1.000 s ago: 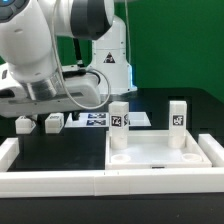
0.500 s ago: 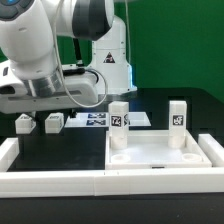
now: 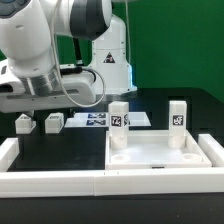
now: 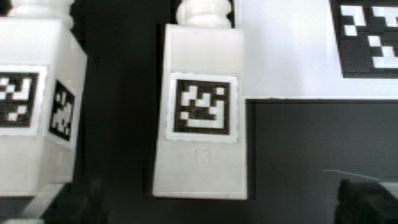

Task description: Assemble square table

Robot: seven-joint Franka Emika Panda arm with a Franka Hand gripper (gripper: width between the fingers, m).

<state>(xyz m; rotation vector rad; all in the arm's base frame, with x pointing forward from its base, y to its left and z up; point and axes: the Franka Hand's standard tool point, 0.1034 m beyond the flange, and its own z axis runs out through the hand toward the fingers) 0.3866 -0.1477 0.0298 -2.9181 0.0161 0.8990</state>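
Note:
The white square tabletop (image 3: 160, 150) lies at the exterior view's right with two tagged leg blocks standing upright on it, one (image 3: 118, 122) at its left and one (image 3: 178, 117) at its right. Two loose leg blocks (image 3: 25, 124) (image 3: 54, 122) lie on the black table at the left. My hand (image 3: 38, 92) hangs above them. In the wrist view a tagged leg block (image 4: 205, 110) lies below my gripper (image 4: 199, 203), between the dark fingers (image 4: 32, 203), which stand wide apart and do not touch it. A second leg block (image 4: 36, 90) lies beside it.
The marker board (image 3: 100, 119) lies behind the tabletop and also shows in the wrist view (image 4: 365, 35). A long white border rail (image 3: 60, 182) runs along the front and turns up at both sides. The robot base (image 3: 108, 55) stands at the back.
My arm has shifted only slightly above the loose leg blocks. None of the parts has moved.

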